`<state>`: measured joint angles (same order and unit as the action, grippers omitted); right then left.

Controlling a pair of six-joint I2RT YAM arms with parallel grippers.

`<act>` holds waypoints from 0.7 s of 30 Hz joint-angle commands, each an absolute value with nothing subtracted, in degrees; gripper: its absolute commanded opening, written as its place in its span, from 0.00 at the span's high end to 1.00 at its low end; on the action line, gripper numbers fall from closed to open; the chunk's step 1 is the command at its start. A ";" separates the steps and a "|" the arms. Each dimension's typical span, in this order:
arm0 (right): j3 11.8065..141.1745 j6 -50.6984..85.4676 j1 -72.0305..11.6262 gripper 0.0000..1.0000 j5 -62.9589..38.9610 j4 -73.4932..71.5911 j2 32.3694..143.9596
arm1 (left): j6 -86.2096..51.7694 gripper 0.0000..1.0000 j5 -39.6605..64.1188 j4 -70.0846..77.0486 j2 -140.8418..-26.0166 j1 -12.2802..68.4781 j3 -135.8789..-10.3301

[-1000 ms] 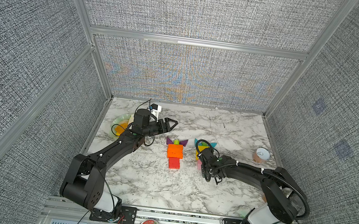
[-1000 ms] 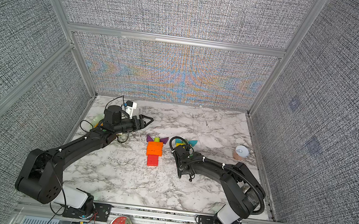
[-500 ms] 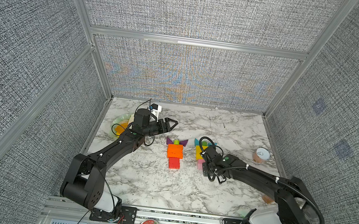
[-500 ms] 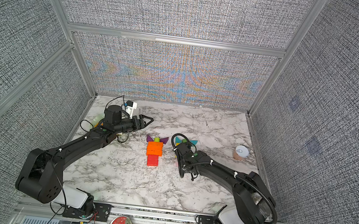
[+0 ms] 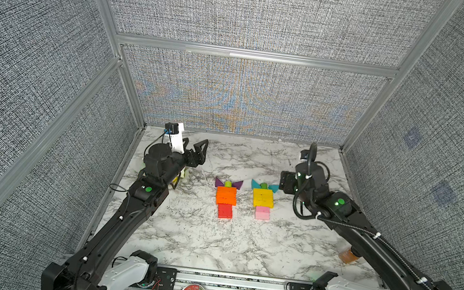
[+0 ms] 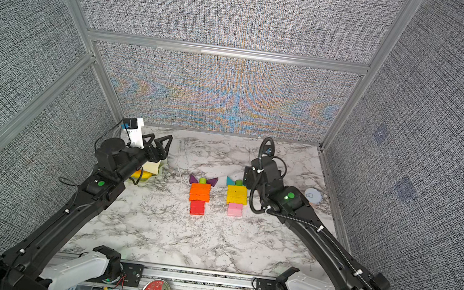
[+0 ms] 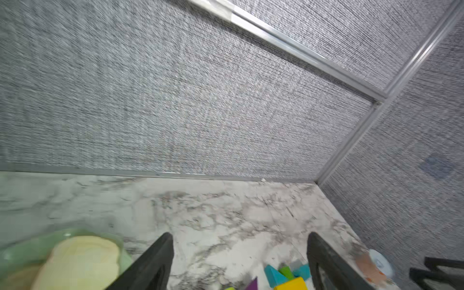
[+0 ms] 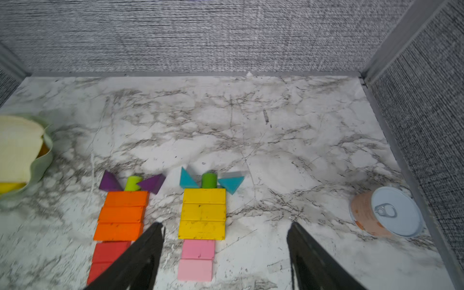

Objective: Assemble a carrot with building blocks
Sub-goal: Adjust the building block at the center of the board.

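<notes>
Two flat figures of building blocks lie side by side mid-table. On the left, orange bars (image 5: 226, 196) sit above red bars (image 5: 225, 211), topped by a green stub (image 5: 228, 183) between purple triangles (image 5: 219, 182). On the right, yellow bars (image 8: 203, 216) sit above pink bars (image 8: 197, 258), with a green stub (image 8: 209, 180) between teal triangles (image 8: 188, 179). My right gripper (image 8: 226, 226) hangs open and empty over the table beside the yellow and pink bars. My left gripper (image 5: 198, 147) is open and empty, raised at the back left, away from the blocks.
A pale green plate (image 6: 161, 167) with a cream bread slice (image 8: 17, 150) sits at the left under my left arm. An upright can with a pull-tab lid (image 8: 386, 213) stands near the right wall. An amber jar (image 5: 348, 253) shows behind my right arm.
My right gripper has drawn back from the pink and yellow bars, up and to the right. My left gripper's jaws have spread a little wider; that arm rose and moved to the left.
</notes>
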<state>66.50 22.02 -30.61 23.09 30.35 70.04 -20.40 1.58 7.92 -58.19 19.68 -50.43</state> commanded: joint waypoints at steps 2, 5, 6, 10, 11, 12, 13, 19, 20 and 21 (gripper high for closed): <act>64.37 25.14 -23.77 0.27 7.43 28.21 76.19 | -15.51 0.15 -11.35 10.39 -57.23 19.61 -49.05; 62.63 27.17 -19.65 0.41 6.13 25.84 80.61 | -17.22 0.15 -10.71 9.89 -58.56 19.67 -49.04; 61.89 27.58 -18.19 0.46 6.26 24.69 82.02 | -17.81 0.15 -10.34 9.26 -59.08 19.60 -49.43; 63.22 26.33 -14.11 0.65 4.95 24.47 88.82 | -18.25 0.16 -9.76 8.35 -59.94 19.61 -50.01; 63.89 25.46 -13.92 0.65 4.56 24.18 90.93 | -18.32 0.15 -9.67 8.48 -59.78 19.63 -49.92; 64.53 24.94 -13.59 0.65 3.95 23.66 93.13 | -18.38 0.16 -9.43 8.72 -59.77 19.68 -49.71; 65.42 24.52 -13.46 0.66 2.96 23.91 95.05 | -18.56 0.15 -9.20 8.86 -59.76 19.65 -49.64; 68.35 24.08 -13.36 0.67 2.18 23.20 102.86 | -19.51 0.15 -7.87 8.65 -61.02 19.68 -49.80; 68.55 24.16 -13.42 0.67 2.50 22.84 103.69 | -19.77 0.15 -7.59 8.70 -61.28 19.68 -49.67; 68.85 24.17 -13.39 0.66 2.55 22.67 104.42 | -19.99 0.15 -7.19 8.68 -61.53 19.61 -49.70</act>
